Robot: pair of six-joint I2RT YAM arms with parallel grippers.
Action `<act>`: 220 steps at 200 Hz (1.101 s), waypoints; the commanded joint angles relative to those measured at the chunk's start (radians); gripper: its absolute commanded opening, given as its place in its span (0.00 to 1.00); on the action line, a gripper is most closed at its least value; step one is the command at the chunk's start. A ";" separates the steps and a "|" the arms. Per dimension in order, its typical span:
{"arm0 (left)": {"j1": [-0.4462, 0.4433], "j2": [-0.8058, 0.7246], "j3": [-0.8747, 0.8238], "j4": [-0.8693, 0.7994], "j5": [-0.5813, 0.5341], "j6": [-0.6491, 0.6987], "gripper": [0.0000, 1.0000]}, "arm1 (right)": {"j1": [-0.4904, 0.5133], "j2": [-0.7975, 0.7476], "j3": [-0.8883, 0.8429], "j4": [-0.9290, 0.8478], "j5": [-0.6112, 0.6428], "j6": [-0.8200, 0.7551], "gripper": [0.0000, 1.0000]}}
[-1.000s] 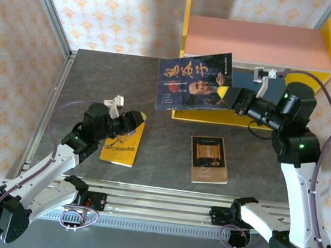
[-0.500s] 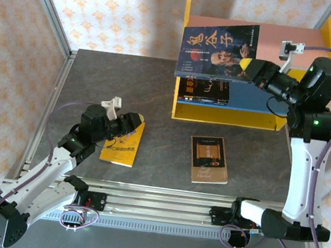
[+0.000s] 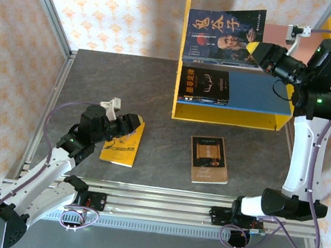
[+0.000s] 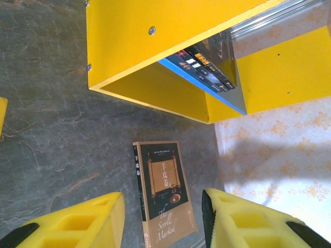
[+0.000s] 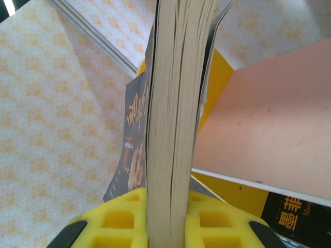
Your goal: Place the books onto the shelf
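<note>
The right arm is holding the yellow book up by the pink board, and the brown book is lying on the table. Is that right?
Not quite. In the top external view the right arm's jaws hold the dark blue book, not the yellow one, up by the pink board. The yellow book lies on the table, and the brown book does too.

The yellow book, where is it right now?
In the top view the yellow book lies flat on the left side of the table, by the open jaws of the left arm, with a brown book to its right.
</note>
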 commanded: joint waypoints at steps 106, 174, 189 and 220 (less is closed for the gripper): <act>0.009 0.014 0.090 -0.063 -0.012 0.065 0.43 | -0.041 0.195 0.204 -0.003 -0.091 -0.047 0.00; 0.016 0.012 0.100 -0.090 -0.014 0.084 0.43 | -0.010 0.323 0.322 -0.087 -0.104 -0.091 0.00; 0.017 0.013 0.100 -0.093 -0.014 0.085 0.43 | 0.006 0.338 0.334 -0.107 -0.096 -0.104 0.00; 0.019 0.009 0.096 -0.096 -0.014 0.090 0.43 | 0.030 0.365 0.375 -0.183 -0.051 -0.152 0.00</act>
